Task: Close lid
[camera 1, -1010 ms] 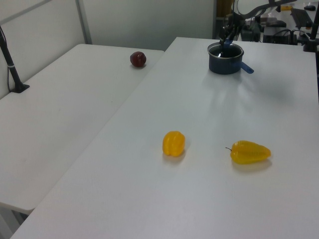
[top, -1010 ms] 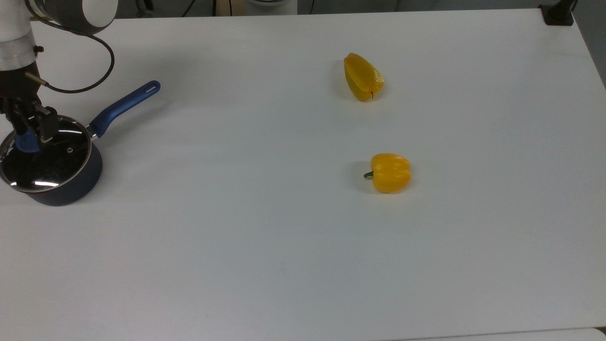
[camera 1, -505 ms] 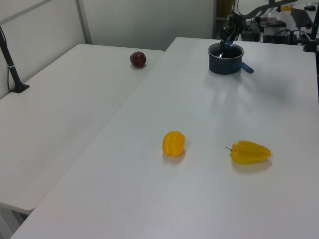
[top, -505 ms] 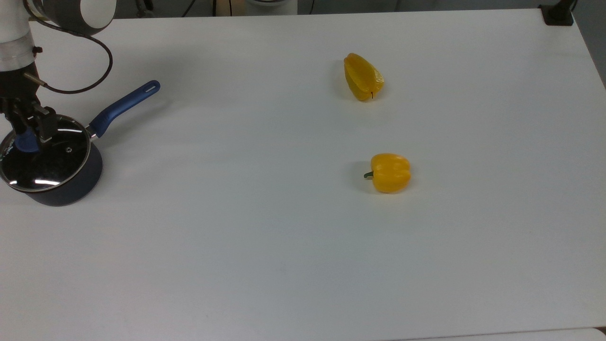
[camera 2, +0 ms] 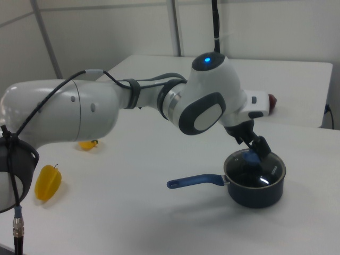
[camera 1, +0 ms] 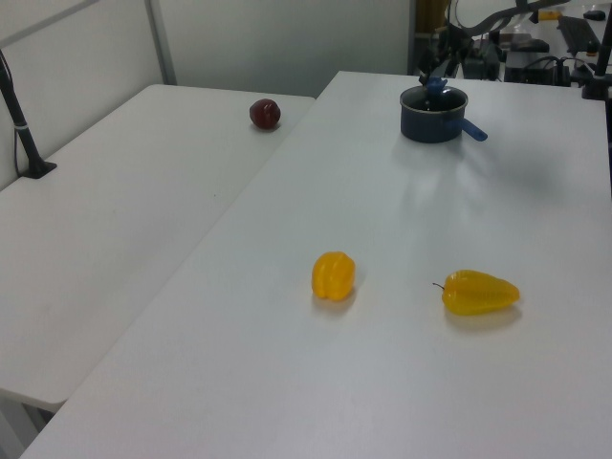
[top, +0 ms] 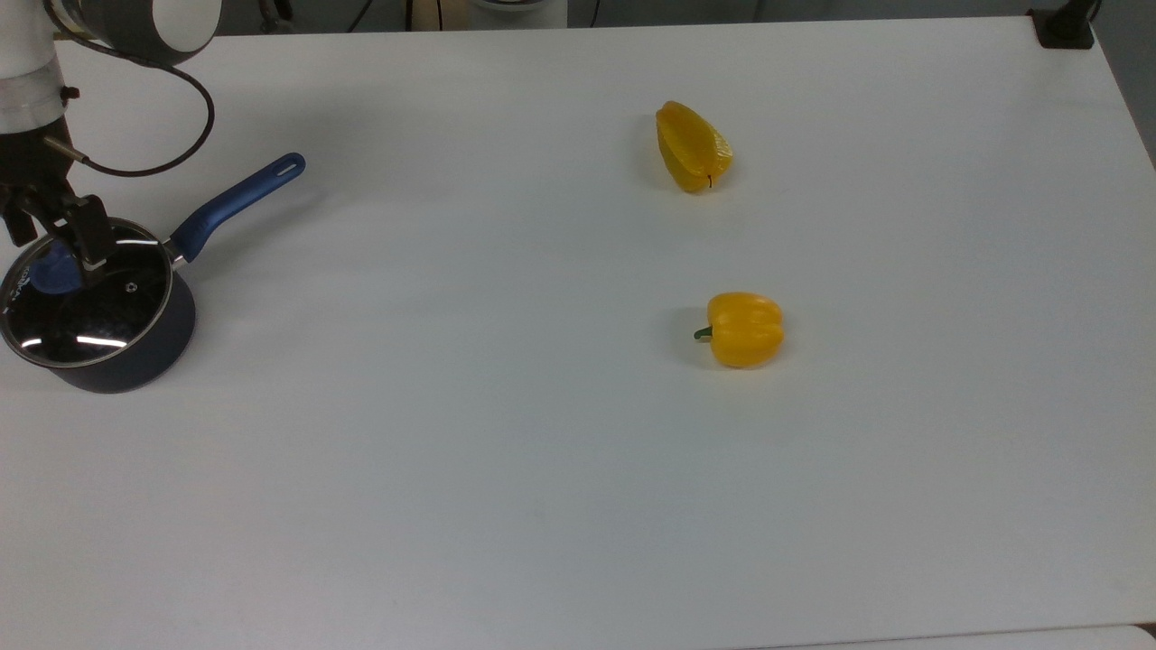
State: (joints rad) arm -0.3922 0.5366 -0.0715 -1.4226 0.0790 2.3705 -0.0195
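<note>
Claw (top: 52, 236) fingers are now spread wide and lifted a little off the blue knob (top: 56, 269), so the lid (top: 90, 307) has been let go and sits flat on the saucepan (top: 135, 357) at the top view's far left.

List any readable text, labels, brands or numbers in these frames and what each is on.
None readable.
Saucepan and lid: no print that shows.
Arm casing: plain white and grey, no lettering; a blue light glows on the joint, but it is no sign or character.
Both yellow peppers and the table: unmarked.
</note>
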